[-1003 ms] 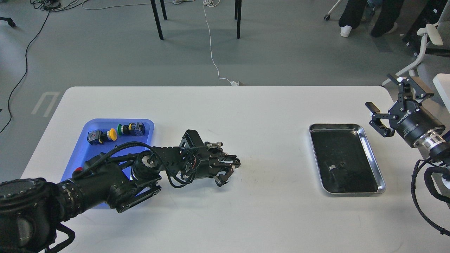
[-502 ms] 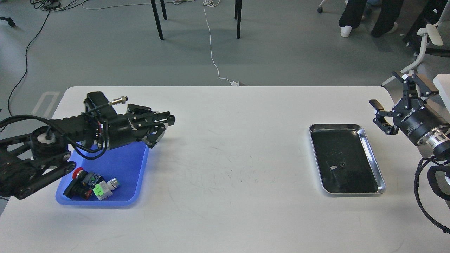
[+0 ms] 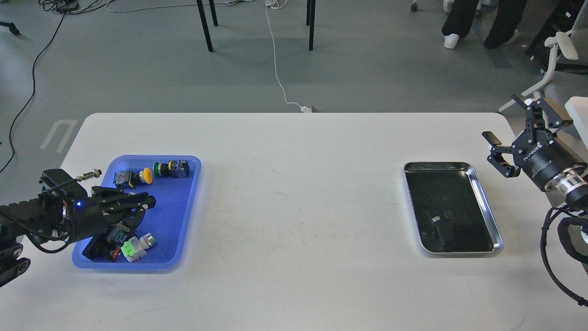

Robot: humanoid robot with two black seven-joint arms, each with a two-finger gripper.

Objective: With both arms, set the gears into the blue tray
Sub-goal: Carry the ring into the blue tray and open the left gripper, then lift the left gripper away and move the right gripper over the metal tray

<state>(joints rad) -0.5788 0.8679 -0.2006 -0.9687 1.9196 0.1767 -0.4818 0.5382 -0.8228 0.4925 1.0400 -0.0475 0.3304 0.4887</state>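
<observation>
The blue tray (image 3: 177,211) lies at the table's left and holds several push-button switches. My left gripper (image 3: 143,208) hovers low over the tray's left half, pointing right; its dark fingers overlap, so I cannot tell whether they are open or hold anything. One tiny black gear (image 3: 446,216) lies in the steel tray (image 3: 484,193) at the right, beside a small white glint. My right gripper (image 3: 510,123) hangs past the table's right edge, well above and right of the steel tray, open and empty. No other gear shows.
In the blue tray, yellow-capped (image 3: 146,174) and green-capped (image 3: 159,168) switches sit at the far end, and a green-and-white one (image 3: 134,246) at the near end. Chair legs, a white cable and a person's legs are on the floor beyond the table.
My left arm swung from the table's middle back to the left and now sits over the blue tray's left half. The right gripper barely moved.
</observation>
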